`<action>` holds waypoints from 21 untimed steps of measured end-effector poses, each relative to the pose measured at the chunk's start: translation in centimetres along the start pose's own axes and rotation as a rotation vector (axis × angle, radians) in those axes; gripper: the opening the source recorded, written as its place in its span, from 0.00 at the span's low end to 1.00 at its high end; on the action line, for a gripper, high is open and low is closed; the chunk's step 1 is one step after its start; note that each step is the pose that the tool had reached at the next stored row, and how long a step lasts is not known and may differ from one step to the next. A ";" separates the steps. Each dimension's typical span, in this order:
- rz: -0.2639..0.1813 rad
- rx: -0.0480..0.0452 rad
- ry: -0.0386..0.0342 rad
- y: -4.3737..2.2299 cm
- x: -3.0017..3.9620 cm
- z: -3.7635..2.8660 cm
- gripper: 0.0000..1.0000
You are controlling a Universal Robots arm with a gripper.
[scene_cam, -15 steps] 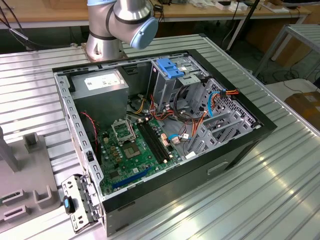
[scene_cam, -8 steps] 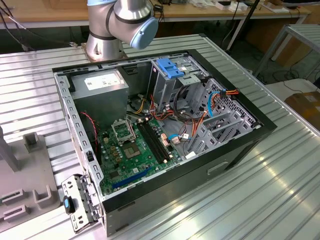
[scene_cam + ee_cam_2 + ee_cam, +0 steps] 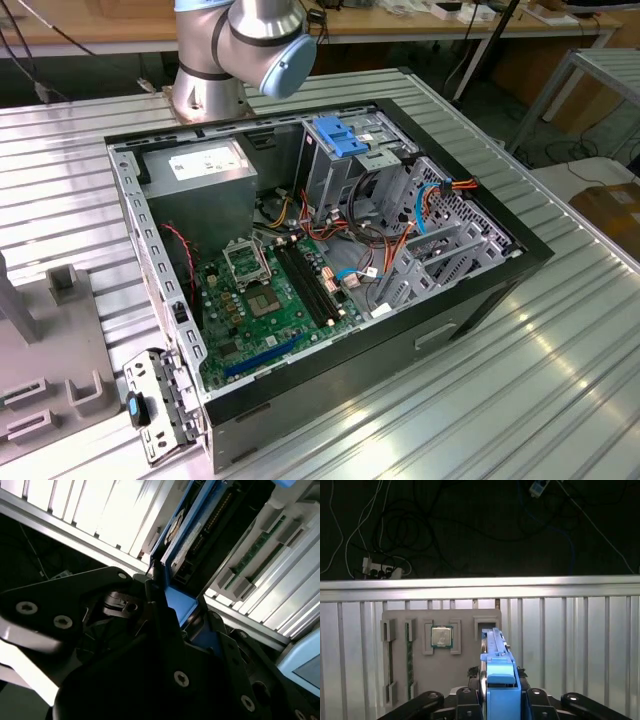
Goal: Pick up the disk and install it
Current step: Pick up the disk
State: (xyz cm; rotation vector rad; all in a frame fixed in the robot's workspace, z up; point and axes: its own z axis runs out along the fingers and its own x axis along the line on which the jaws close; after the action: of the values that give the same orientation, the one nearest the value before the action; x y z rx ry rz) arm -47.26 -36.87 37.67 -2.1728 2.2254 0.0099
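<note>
**Blue-framed drive pinched edge-on between the jaws**

Blue plastic is what the gripper (image 3: pixel 501 678) has hold of. Its jaws press from both sides on the curved handle end of the disk (image 3: pixel 494 642), a flat grey metal hard drive in a bright blue carrier. The disk stands on edge between the jaws and runs straight out beyond the fingertips toward a flat grey fixture plate (image 3: pixel 465 652). Whether its far end sits in the plate's nearest pocket or has cleared it, I cannot tell.

The step in hand looks like the pick-up. It probably goes best with the grip kept square on the carrier frame, clear of the drive's bare circuit side, which shows in the second wrist view. Any travel should follow the drive's own long line, since a sideways pull could bind it in a pocket or twist it in the grip.

Counted:
- One disk and one gripper.
- One fixture plate on the ribbed metal table (image 3: pixel 570 645).
- One square silver processor chip (image 3: pixel 441 636) on the plate, off to one side of the jaws.
- At least one long green memory stick (image 3: pixel 410 655) past the chip.
- In the exterior view, one open black computer case (image 3: pixel 480 300) holding one light-blue plastic bracket (image 3: pixel 335 135).
</note>
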 end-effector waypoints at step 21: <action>0.000 0.0002 -0.0001 -0.14 -0.22 -8.06 0.37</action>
State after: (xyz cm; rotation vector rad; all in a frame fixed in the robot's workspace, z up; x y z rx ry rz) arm -47.26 -36.87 45.73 -2.1727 2.2253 0.0097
